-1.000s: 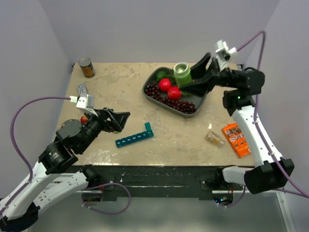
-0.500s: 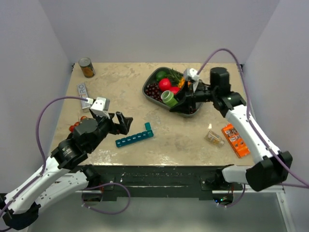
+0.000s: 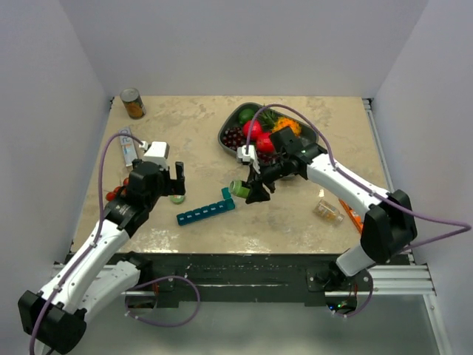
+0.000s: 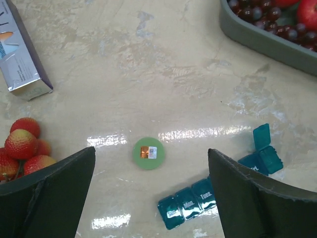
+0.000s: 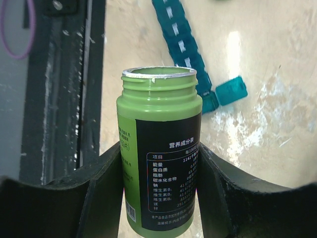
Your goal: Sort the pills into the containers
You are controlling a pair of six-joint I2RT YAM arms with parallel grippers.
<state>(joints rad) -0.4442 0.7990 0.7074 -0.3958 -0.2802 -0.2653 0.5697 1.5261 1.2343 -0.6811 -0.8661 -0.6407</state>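
Overhead, the left arm stretches forward, its left fingers (image 3: 179, 177) spread wide above a green cap (image 3: 177, 198). The right arm bends inward, its right fingers (image 3: 258, 194) gripping a bottle (image 3: 238, 188) tipped sideways just beside the organizer (image 3: 205, 211) on the desk (image 3: 185, 133). Left wrist: the cap lies between the fingers, the organizer low right with one lid up. Right wrist: the bottle's open mouth faces the organizer.

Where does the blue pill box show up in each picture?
Top view: pill box, just below the middle.
Left wrist: pill box at the bottom, right of centre.
Right wrist: pill box at the top, beyond the green bottle.
Shared landmark: its flipped-open end lid.
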